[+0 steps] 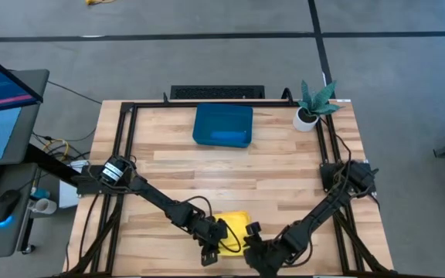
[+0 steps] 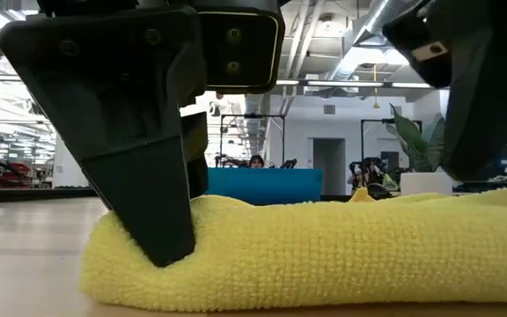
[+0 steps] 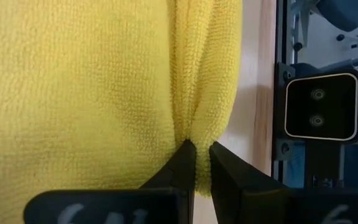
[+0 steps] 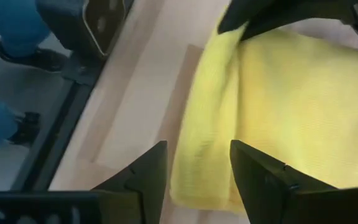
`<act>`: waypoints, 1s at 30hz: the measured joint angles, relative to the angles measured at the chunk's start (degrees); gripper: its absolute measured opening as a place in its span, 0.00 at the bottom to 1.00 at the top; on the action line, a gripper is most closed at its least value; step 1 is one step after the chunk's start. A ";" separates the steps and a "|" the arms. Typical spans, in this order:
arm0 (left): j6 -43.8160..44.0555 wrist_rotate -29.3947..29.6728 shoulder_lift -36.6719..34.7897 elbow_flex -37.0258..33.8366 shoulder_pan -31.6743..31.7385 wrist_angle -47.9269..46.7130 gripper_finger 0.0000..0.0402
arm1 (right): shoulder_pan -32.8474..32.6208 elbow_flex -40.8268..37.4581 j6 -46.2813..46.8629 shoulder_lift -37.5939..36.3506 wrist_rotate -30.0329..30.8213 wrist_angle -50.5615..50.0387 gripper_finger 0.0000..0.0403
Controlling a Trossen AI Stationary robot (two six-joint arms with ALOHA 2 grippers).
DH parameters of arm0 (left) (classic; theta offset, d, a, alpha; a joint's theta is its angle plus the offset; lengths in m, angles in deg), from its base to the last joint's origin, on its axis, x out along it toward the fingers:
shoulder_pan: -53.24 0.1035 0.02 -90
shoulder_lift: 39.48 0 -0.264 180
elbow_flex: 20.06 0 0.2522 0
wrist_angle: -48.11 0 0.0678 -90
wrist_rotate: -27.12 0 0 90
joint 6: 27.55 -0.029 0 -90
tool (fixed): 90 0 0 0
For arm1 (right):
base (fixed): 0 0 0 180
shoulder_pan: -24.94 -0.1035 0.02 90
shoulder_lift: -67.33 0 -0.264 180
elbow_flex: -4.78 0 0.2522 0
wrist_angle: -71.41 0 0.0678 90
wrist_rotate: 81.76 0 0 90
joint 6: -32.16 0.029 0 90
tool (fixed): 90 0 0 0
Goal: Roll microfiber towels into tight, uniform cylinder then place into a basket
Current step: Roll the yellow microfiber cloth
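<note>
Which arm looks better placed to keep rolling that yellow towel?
Probably the left: its end effector is pinched on the yellow towel's fold, while the right end effector is open beside it, holding nothing.

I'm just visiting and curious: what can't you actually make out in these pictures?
- Yellow towel: high view, both arms cover some of its edges.
- Tray contents: a blue patch, too small to identify.
- Right gripper: its wrist view is blurred; contact with the towel unclear.
- Room: low view, left gripper blocks part of it.
</note>
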 joint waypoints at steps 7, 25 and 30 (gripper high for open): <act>-0.47 -0.03 -0.01 0.02 0.00 -0.04 0.05 | 0.35 -3.08 0.37 0.00 -2.56 3.28 0.46; -2.80 0.81 -0.14 0.07 0.04 -0.02 0.05 | 4.28 -6.77 8.42 -0.18 -7.92 5.34 0.34; -5.44 2.83 -0.90 0.07 0.04 -0.62 0.05 | 6.79 -6.77 14.05 -0.39 -14.08 5.16 0.10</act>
